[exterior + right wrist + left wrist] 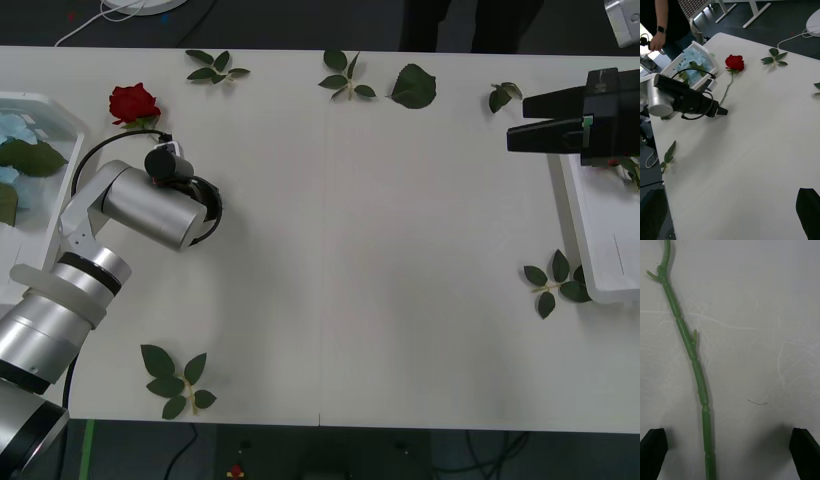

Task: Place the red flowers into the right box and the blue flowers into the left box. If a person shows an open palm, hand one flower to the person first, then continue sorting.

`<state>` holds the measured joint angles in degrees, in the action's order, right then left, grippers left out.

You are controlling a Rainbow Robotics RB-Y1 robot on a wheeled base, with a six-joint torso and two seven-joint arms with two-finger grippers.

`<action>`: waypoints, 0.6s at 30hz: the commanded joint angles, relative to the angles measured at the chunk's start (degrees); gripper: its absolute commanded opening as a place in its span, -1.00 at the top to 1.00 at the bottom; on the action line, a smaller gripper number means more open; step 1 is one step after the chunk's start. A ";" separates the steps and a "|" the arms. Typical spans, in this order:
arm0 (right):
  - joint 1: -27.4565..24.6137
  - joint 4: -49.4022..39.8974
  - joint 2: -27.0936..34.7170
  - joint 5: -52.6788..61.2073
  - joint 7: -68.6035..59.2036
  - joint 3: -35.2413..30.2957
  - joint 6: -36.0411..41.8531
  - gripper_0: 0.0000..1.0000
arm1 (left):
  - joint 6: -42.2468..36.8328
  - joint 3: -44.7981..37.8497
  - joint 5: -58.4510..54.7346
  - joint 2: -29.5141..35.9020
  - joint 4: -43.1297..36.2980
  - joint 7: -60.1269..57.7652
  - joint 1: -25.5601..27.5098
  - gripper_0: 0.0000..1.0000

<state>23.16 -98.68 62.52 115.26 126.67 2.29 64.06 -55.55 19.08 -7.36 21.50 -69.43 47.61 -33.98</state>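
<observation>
Here, in the front view, a white table point(400, 250) stretches before a dark floor, leaf sprigs point(178, 378) scattered along its edges. One red rose point(133, 102) lies near the far left, beside the left box point(52, 112) holding blue flowers point(18, 128). The left gripper point(172, 160) is lowered over the rose's stem. The right gripper point(520, 120) hangs by the right box point(600, 230); its fingers are spread wide apart.

From the right wrist, a person stands beyond the table's far corner.

From the left wrist, black fingers point(653, 448) are spread wide, the green stem point(696, 367) lying between them on the table.
</observation>
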 commanded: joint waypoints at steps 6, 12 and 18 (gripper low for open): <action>-5.59 -2.57 3.22 7.96 13.96 -0.45 0.19 -1.00 | 0.88 1.04 1.21 -0.41 -0.45 0.02 2.43 1.00; -6.82 -3.80 3.13 10.25 16.16 -0.45 0.19 -1.00 | 1.06 0.96 1.74 -0.41 -0.45 0.02 2.43 1.00; -6.82 -3.97 2.17 11.74 16.68 -0.45 0.19 -1.00 | 1.15 0.87 2.26 -0.41 -0.54 0.02 2.16 1.00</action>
<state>16.75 -100.86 63.34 125.85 141.72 2.29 64.06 -54.90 19.08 -5.85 21.50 -69.43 47.61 -33.71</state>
